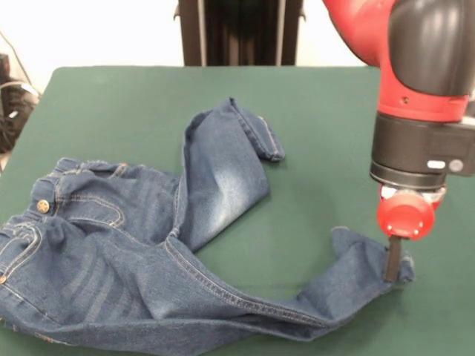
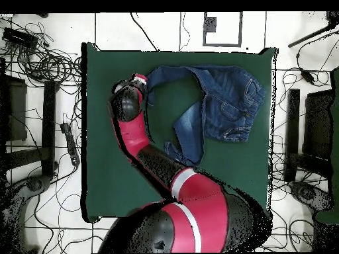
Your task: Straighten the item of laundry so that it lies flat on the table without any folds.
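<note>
The jeans point(image 1: 133, 252) lie at the lower left of the front view, a small blue denim pair with tan stitching, spread unevenly on the green table point(image 1: 319, 126). The waistband sits at the left edge of the frame, with a brass button point(image 1: 43, 205) showing on it. One leg runs up toward the middle of the picture and doubles over near its cuff point(image 1: 260, 133), so the hem points down to the right. A pale faded patch shows on that leg. The other leg stretches along the bottom of the frame to the lower right, narrow and rumpled, with its end turned up in a loose fold point(image 1: 356, 252).

The hand point(image 1: 392, 259) stands right at that turned-up leg end, in the lower right of the front view. A single dark finger point(image 1: 392, 256) hangs down from a round red part and touches the denim there; whether it grips the cloth or merely rests against it cannot be told.

The red and black arm point(image 1: 423, 89) fills the upper right corner of the front view.

In the overhead view the jeans point(image 2: 218, 102) lie at the upper right of the table point(image 2: 106, 172), with the long leg reaching left to the arm's end point(image 2: 132, 92).
</note>
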Action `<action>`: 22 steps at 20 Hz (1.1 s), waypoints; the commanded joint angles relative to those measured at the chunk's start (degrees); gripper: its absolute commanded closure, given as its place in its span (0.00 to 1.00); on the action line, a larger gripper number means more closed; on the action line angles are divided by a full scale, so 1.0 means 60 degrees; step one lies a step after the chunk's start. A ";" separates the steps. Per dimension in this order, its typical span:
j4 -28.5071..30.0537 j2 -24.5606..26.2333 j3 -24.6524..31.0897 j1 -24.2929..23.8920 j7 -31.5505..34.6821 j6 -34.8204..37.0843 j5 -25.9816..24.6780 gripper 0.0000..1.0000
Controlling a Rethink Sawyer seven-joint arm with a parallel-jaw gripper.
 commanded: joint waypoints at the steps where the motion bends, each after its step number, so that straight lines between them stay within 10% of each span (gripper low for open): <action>1: -0.1132 0.0379 -0.0059 0.0074 0.3309 0.0715 -0.0876 1.00; 22: -0.3360 0.1789 0.0532 -0.0043 0.3458 0.1041 -0.3709 1.00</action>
